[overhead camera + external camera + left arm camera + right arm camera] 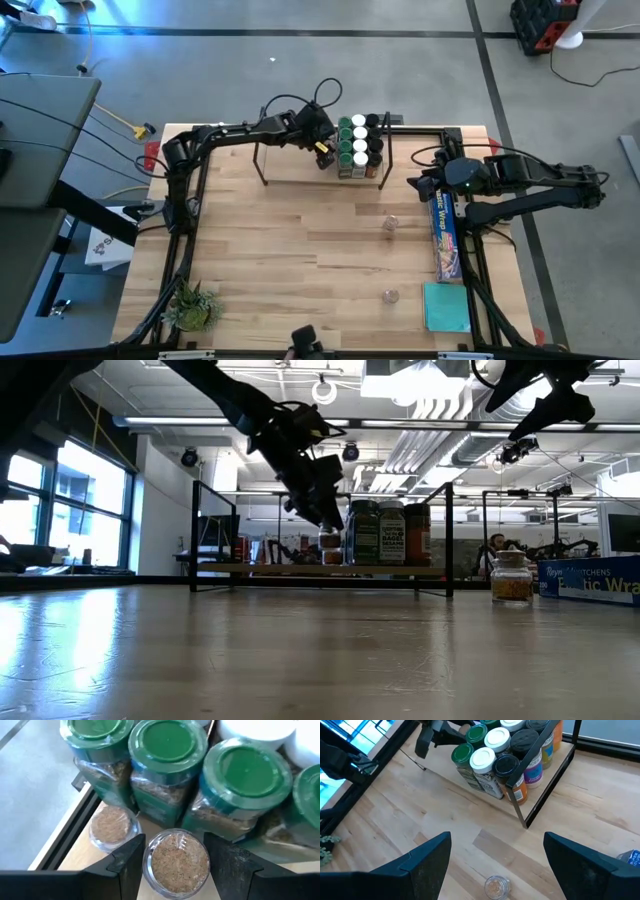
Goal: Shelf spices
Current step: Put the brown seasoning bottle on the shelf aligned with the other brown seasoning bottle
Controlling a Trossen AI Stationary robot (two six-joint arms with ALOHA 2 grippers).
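The shelf (300, 165) stands at the table's far edge, and a cluster of spice jars (360, 145) with green, white and dark lids fills its right end. My left gripper (325, 152) reaches over the shelf just left of that cluster and is shut on a clear-lidded jar of brown spice (176, 862). A second clear-lidded jar (111, 826) stands beside it on the board. My right gripper (495, 855) hangs open above the table's right side. Below it a clear jar (496, 886) stands alone on its base. My left gripper pinches the clear-lidded jar between its two fingers (131, 862), one on each side of the jar's upper wall (150, 870). It comes from above, slanting down. The jar stays upright. Whether its base rests on the shelf board, I cannot tell.
Two loose jars stand on the table, one mid-right (390, 222) and one nearer the front (390, 295). A long blue plastic-wrap box (445, 235) and a teal pad (445, 305) lie along the right edge. A small green plant (192, 305) sits at the near left corner.
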